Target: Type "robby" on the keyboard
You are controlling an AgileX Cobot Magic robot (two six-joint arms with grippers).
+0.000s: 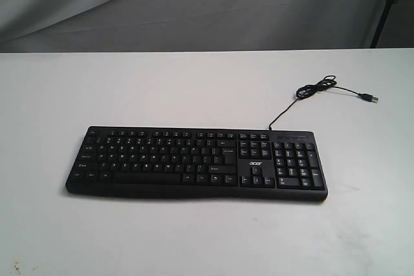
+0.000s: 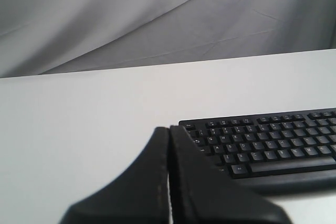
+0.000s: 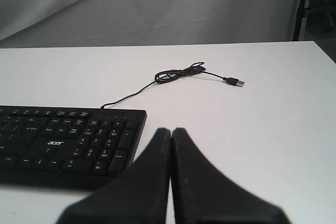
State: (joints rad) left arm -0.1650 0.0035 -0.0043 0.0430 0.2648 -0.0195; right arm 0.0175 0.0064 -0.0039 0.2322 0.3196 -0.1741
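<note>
Both grippers closed, clear of the keys

The keyboard point(image 1: 197, 159) lies across the centre of the exterior frame on the white table point(image 1: 194, 82), its cable point(image 1: 315, 88) coiled toward the upper right. The left gripper point(image 2: 169, 129) and right gripper point(image 3: 171, 130) hold their fingers pressed together, each near one keyboard end.

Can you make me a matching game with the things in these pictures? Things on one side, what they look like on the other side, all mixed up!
Things:
1. keyboard
2. USB plug
3. left tool
4. table

Descriptions:
A. white
B. shut, holding nothing
C. black with white letters
D. lying loose, plugged into nothing

Pairs: 1-C, 2-D, 3-B, 4-A.
</note>
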